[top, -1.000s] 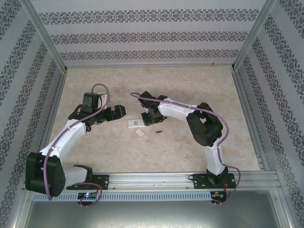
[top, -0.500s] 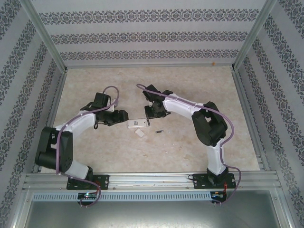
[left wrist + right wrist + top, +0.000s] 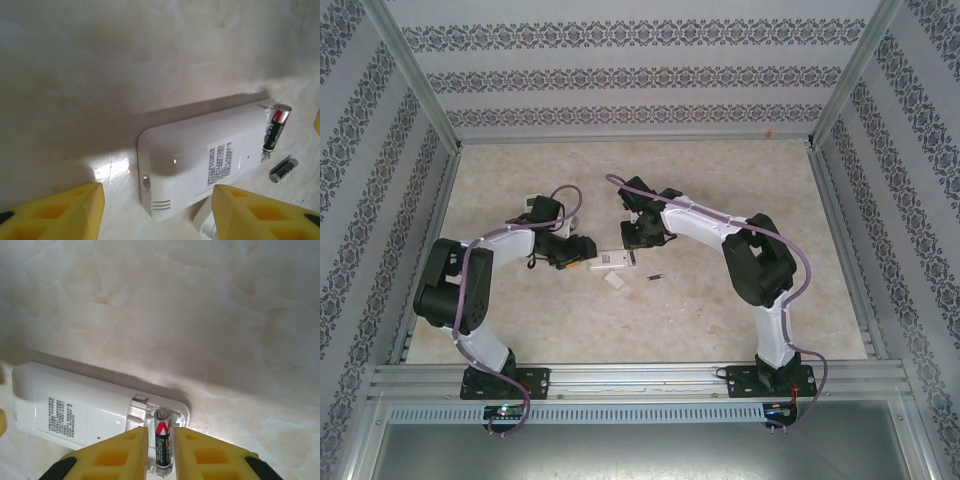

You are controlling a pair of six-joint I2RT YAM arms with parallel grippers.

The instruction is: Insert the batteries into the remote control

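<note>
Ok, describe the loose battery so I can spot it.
Find the white remote mid-table. Just off its open end, toward the right arm, a tiny dark cylinder lies on the tabletop. The other battery sits in the remote's bay, at the right gripper; this one lies outside.

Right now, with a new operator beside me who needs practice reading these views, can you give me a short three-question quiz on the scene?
1. True or false: one battery already lies in the remote's open compartment.
2. Where is the loose battery? A) on the table, beside the remote's compartment end; B) standing upright on the remote's label; C) inside the compartment.
3. Fill in: the left gripper's yellow fingers stand ___, with the remote's other end between them in the left wrist view.
Key: 1 true; 2 A; 3 open.
</note>
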